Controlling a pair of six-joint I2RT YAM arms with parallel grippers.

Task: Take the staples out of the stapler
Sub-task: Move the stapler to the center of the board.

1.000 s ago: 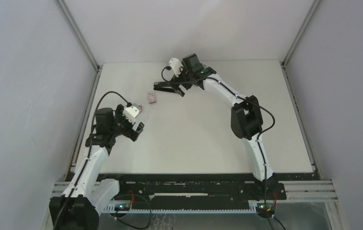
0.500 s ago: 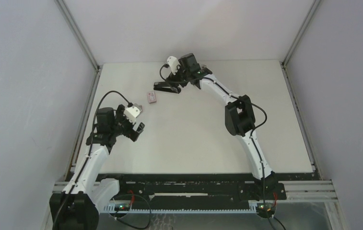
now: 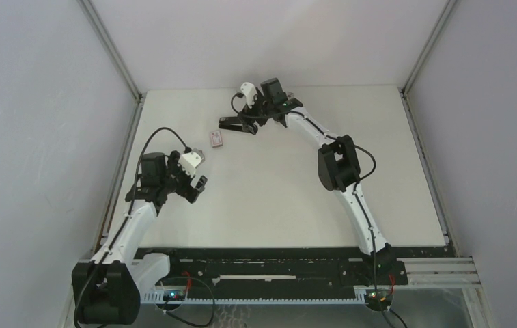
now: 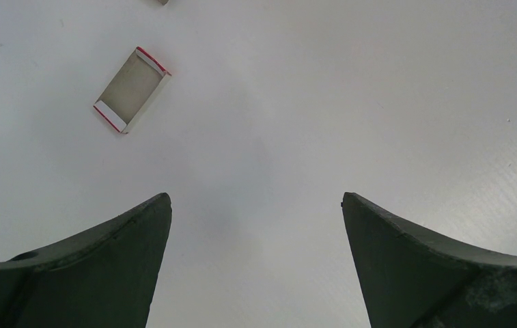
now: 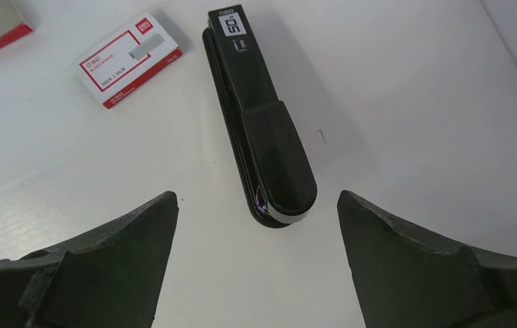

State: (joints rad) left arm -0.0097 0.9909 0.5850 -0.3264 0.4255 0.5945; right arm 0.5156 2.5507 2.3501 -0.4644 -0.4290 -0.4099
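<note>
A black stapler (image 3: 236, 124) lies closed and flat on the white desk (image 3: 378, 171), toward 11 o'clock from the middle in the overhead view. The right hand (image 5: 255, 196) hangs over the stapler's rounded end with its fingers spread wide, one on each side and neither touching. No staples are in sight; they are presumably inside the closed magazine, though the pictures cannot confirm it.

A red-and-white staple box (image 5: 131, 58) sits just beside the stapler at its 10 o'clock in the right wrist view. The left hand (image 4: 255, 198) is also spread and holds nothing. It hovers well apart at the desk's 9 o'clock side, above bare surface, with an empty cardboard tray (image 4: 132, 89) at its 11 o'clock.

The risk lies in the grip. Fingers closing on the smooth, tapered end could let the stapler slip out or spin. They could also clamp the lid shut instead of freeing it. A sideways nudge would push the stapler into the box. With the left hand so far away nothing braces the base, and loose strips could scatter.
</note>
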